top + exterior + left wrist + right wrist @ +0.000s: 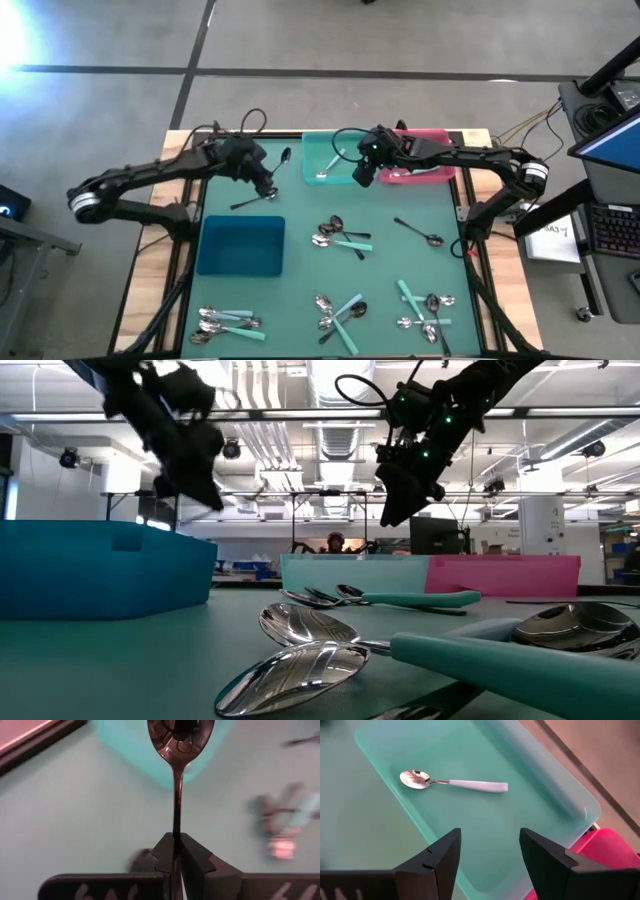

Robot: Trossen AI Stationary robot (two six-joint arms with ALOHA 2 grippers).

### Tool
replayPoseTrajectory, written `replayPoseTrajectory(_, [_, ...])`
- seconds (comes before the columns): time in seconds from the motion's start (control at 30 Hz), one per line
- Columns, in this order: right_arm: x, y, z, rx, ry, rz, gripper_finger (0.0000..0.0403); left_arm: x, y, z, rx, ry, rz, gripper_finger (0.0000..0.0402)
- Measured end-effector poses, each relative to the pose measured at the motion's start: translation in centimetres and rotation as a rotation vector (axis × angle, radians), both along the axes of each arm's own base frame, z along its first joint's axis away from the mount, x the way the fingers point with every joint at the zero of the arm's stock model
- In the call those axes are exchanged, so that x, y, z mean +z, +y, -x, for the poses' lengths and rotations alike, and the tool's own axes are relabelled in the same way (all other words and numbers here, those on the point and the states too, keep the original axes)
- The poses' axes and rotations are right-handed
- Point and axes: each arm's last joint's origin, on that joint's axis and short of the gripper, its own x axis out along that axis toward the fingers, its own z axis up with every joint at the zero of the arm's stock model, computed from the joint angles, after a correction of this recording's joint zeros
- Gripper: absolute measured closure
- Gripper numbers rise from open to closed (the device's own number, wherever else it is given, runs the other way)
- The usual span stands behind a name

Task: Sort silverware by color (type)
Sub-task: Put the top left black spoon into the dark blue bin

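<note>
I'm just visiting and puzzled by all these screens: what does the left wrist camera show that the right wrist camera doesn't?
Only the left wrist view: the left end effector shut on the thin stem of a dark metal spoon, bowl pointing away.

Only the right wrist view: the right end effector, open and empty, above the pale teal rectangular bin, where one spoon with a pale plastic handle lies; beside it, a corner of the pink bin.

Both: the green table mat.

Dark spoon (179, 750), teal bin (530, 790)
</note>
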Motion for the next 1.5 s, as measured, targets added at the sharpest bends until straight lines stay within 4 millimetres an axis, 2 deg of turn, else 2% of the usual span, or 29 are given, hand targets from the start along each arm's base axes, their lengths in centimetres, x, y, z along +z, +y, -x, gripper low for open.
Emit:
replayPoseTrajectory(0.13, [-0.4, 0.2, 0.1, 0.022, -0.009, -0.044, 0.0209, 1.6, -4.2, -0.4, -0.099, -0.104, 0.062, 0.0401])
replayPoseTrajectory(0.27, [-1.3, 1.1, 0.0, 0.121, -0.058, -0.208, 0.0209, 2.4, -8.8, -0.6, -0.187, -0.146, 0.169, 0.0401])
replayPoseTrajectory(0.4, [-2.7, 3.2, 0.0, 0.212, -0.027, -0.278, 0.0209, 1.8, -12.6, 0.0, -0.201, -0.061, 0.302, 0.0401])
replayPoseTrajectory(0.5, [-3.2, 4.8, -0.3, 0.273, 0.000, -0.281, 0.0209, 0.9, -14.1, 1.0, -0.163, 0.065, 0.359, 0.0401])
replayPoseTrajectory(0.7, [-3.5, 8.5, -1.1, 0.416, 0.043, -0.275, 0.0209, -0.5, -14.7, 2.7, -0.067, 0.304, 0.378, 0.0397])
replayPoseTrajectory(0.87, [-3.6, 10.8, -1.4, 0.447, 0.056, -0.280, 0.0209, -0.9, -14.8, 2.3, -0.072, 0.328, 0.367, 0.0369])
replayPoseTrajectory(1.17, [-3.8, 13.8, -1.6, 0.460, 0.059, -0.315, 0.0209, -1.5, -15.2, 1.5, -0.195, 0.360, 0.341, 0.0312])
replayPoseTrajectory(1.37, [-4.2, 15.8, -1.5, 0.454, 0.047, -0.331, 0.0209, -1.4, -15.3, 1.0, -0.225, 0.326, 0.331, 0.0302])
replayPoseTrajectory(1.5, [-5.4, 16.8, -1.8, 0.449, 0.085, -0.331, 0.0209, -1.1, -15.3, 0.8, -0.233, 0.315, 0.322, 0.0301])
